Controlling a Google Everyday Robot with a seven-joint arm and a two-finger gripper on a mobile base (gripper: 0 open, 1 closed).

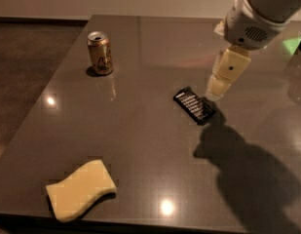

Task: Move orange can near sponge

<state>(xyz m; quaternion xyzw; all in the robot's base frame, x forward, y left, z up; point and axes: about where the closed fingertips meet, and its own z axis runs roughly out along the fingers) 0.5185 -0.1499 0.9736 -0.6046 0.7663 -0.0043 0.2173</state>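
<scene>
The orange can stands upright at the far left of the dark table, its silver top and pull tab showing. The pale-yellow sponge lies flat near the front left edge, far from the can. My gripper hangs from the arm at the upper right. It hovers above the table just right of the black snack wrapper, well to the right of the can. It holds nothing that I can see.
A flat black snack wrapper lies near the middle of the table, under the gripper's tip. The arm's shadow falls across the right front of the table. The floor lies beyond the table's left edge.
</scene>
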